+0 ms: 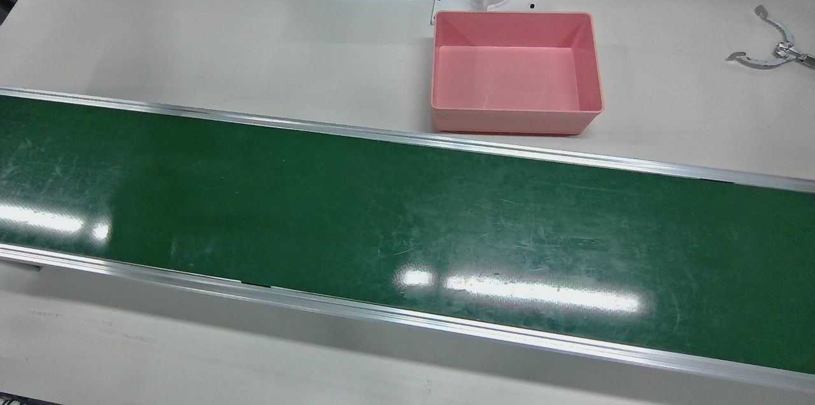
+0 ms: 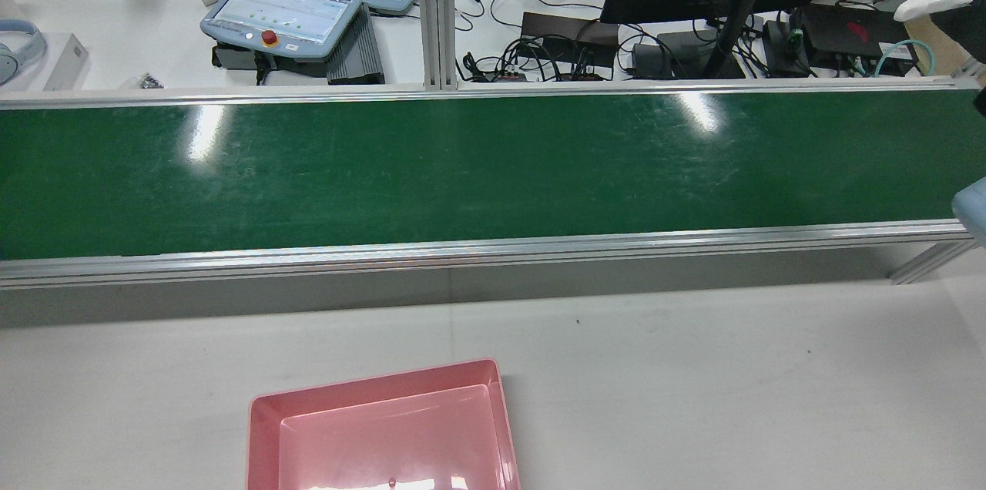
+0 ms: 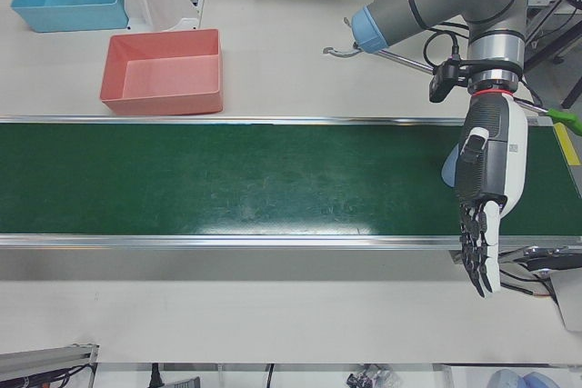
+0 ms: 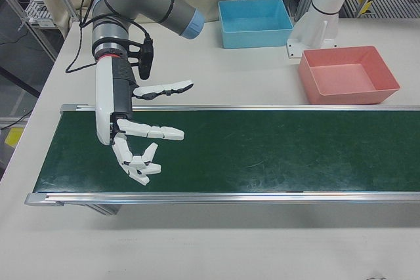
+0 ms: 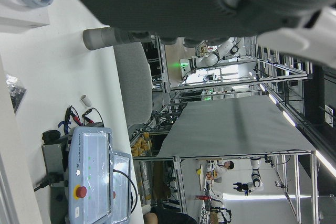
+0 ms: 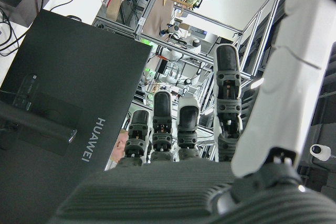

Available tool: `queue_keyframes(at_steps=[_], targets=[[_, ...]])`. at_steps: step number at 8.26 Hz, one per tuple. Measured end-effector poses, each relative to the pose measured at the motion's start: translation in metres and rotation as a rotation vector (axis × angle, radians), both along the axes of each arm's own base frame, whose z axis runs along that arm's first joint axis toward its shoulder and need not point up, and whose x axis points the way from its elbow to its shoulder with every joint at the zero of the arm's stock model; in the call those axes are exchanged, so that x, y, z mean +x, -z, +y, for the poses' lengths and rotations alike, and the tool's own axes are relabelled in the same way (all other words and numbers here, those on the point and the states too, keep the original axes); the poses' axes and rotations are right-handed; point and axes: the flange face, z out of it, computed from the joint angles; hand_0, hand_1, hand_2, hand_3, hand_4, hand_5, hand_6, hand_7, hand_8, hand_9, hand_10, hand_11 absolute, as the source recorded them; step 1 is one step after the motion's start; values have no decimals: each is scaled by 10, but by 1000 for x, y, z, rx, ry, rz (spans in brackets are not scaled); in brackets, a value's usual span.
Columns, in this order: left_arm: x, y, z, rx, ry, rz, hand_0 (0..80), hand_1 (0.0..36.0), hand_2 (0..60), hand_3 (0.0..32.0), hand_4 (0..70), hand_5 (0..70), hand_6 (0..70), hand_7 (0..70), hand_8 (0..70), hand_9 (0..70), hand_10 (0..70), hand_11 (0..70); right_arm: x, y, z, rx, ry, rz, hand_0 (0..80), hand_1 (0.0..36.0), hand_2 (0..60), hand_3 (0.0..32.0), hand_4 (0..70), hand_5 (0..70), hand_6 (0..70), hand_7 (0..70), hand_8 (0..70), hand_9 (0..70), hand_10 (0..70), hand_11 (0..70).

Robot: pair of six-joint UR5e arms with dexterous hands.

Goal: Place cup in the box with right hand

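Right hand (image 4: pixel 134 137) hangs over the belt (image 4: pixel 262 155), fingers spread.

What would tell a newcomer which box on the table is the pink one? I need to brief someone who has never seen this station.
Start at the long green conveyor belt that runs across the white table. On the robot's side of it, near the white pedestal, stand two open boxes. The pink box is the one closest to the belt's rail and empty; the blue box sits farther back.
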Motion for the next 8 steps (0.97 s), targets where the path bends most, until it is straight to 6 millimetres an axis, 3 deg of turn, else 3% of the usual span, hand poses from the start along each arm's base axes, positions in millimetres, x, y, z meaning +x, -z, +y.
queue_keyframes(at_steps=[8], targets=[[0,0,0,0,0,0,0,0,0,0,0,0,0,0,0,0,0,0,0,-1,0,-1,1,0,560,106,0,0,488,65,200,700,177,381,131,202]])
